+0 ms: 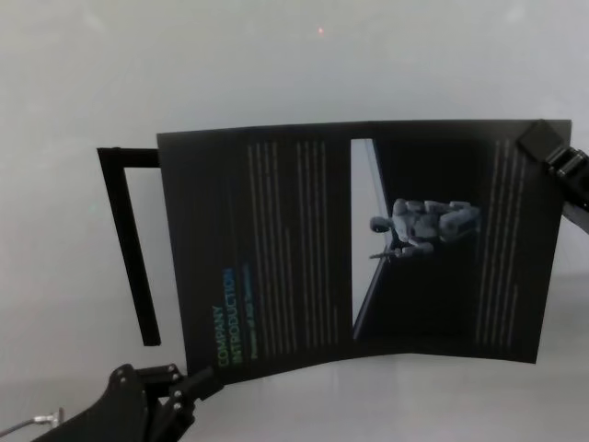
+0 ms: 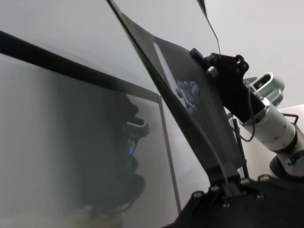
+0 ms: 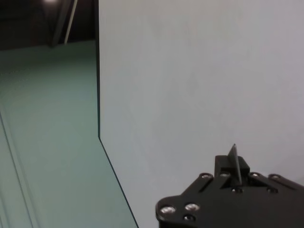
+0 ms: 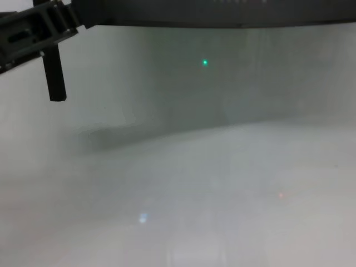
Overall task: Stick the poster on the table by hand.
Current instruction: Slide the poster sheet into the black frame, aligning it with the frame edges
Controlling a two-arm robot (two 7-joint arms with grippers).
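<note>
Poster (image 1: 359,244) held above pale table (image 1: 276,64), bowed, heading toward left side. Left gripper (image 1: 204,376) clenched on its near-left corner; right gripper (image 1: 538,143) clenched on far-right corner. Thin black L-shaped bar (image 1: 129,239) just left of poster. No containers visible.

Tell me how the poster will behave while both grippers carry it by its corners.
The poster is probably floppy: its lower edge bows between the left gripper and right gripper. Its edge looks thin in the left wrist view, so likely light, crease-prone.
</note>
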